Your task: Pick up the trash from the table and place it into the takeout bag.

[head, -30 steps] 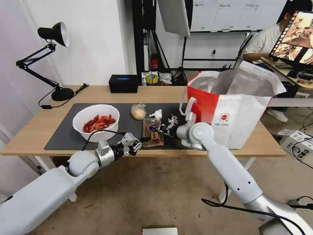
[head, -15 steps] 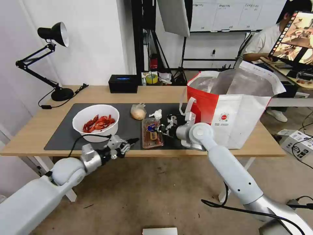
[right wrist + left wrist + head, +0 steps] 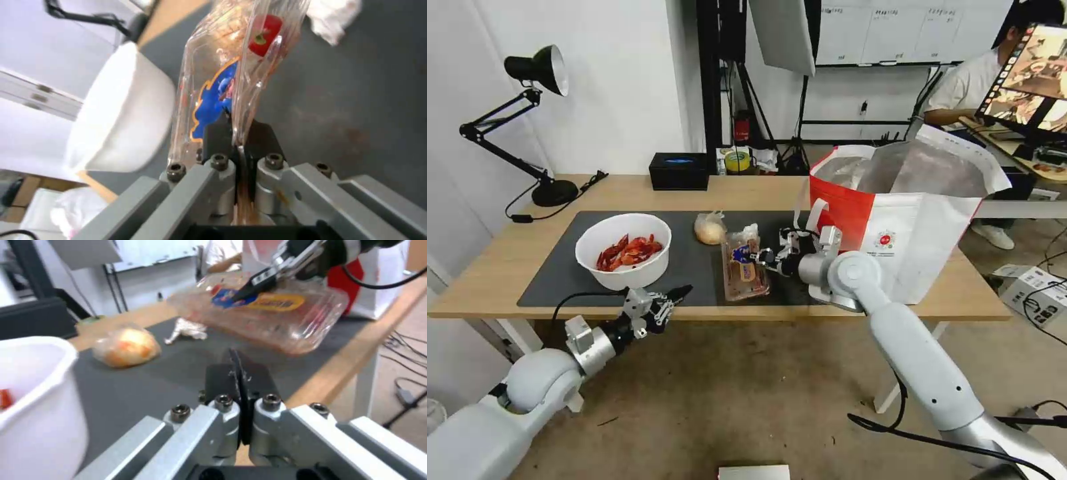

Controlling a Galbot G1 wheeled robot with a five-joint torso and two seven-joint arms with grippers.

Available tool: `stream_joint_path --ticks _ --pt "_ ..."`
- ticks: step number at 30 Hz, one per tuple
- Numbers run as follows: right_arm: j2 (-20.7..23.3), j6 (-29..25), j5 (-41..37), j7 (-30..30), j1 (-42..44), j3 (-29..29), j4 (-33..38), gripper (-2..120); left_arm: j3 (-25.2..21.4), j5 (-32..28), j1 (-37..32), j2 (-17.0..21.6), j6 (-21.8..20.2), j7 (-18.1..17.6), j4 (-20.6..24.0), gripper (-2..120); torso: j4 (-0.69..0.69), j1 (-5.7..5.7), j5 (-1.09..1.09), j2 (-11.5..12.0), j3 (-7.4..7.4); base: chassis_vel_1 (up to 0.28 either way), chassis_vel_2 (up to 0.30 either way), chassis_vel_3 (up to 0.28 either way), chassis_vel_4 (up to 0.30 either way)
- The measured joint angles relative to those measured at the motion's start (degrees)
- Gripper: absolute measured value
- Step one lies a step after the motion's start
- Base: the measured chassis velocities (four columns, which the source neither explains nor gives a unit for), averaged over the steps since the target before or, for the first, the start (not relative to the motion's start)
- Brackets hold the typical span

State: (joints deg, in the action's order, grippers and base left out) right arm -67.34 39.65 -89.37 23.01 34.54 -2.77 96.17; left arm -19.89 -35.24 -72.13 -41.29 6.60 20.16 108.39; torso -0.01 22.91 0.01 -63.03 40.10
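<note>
The left tool [image 3: 675,294] hangs at the near edge of the worktop [image 3: 507,267], its fingers pressed together and holding nothing. Just beyond it stands the white bowl [image 3: 624,251] of red shells. To the right, the plastic tray [image 3: 746,270] is tilted and lifted off the dark mat [image 3: 694,267], its edge pinched by the right tool [image 3: 758,255]. At the far right stands the red-and-white bag [image 3: 907,213].

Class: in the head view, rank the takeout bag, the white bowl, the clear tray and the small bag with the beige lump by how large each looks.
1. takeout bag
2. white bowl
3. clear tray, held lifted by the right gripper, so nearer the camera
4. small bag with beige lump
</note>
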Motion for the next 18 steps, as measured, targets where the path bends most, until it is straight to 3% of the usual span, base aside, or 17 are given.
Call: stream_joint_path --ticks 2,9,11,13,18 --pt "0.15 -0.35 -0.27 -0.45 0.03 -0.26 0.91 0 -1.07 0.01 -1.07 -0.44 0.0 -0.25 0.31 1 0.0 0.0 -0.01 0.0 0.0 0.0 0.0 0.0 0.0" --pt "0.95 -3.15 -1.76 -1.3 0.06 -1.95 6.45 0 -7.9 -0.13 -7.57 -3.72 0.21 -1.93 2.5 30 0.0 0.0 -0.01 0.0 0.0 0.0 0.0 0.0 0.0" --pt "1.02 -3.57 -1.87 -1.32 0.07 -2.12 6.92 0 -8.62 -0.17 -8.21 -4.22 0.22 -2.18 2.71 31 -0.01 0.0 0.0 0.0 0.0 0.0 0.0 0.0 0.0" --pt "1.45 -7.4 -2.42 -1.35 0.14 -3.39 9.63 0 -11.99 -0.27 -11.71 -7.38 0.39 -3.1 3.99 45 0.01 0.0 0.0 0.0 0.0 0.0 0.0 0.0 0.0" --pt "2.22 -13.17 -2.57 0.23 -0.01 -5.28 12.81 0 -14.14 -0.19 -14.64 -11.59 0.71 -4.72 5.07 60 0.01 0.0 0.0 0.0 0.0 0.0 0.0 0.0 0.0"
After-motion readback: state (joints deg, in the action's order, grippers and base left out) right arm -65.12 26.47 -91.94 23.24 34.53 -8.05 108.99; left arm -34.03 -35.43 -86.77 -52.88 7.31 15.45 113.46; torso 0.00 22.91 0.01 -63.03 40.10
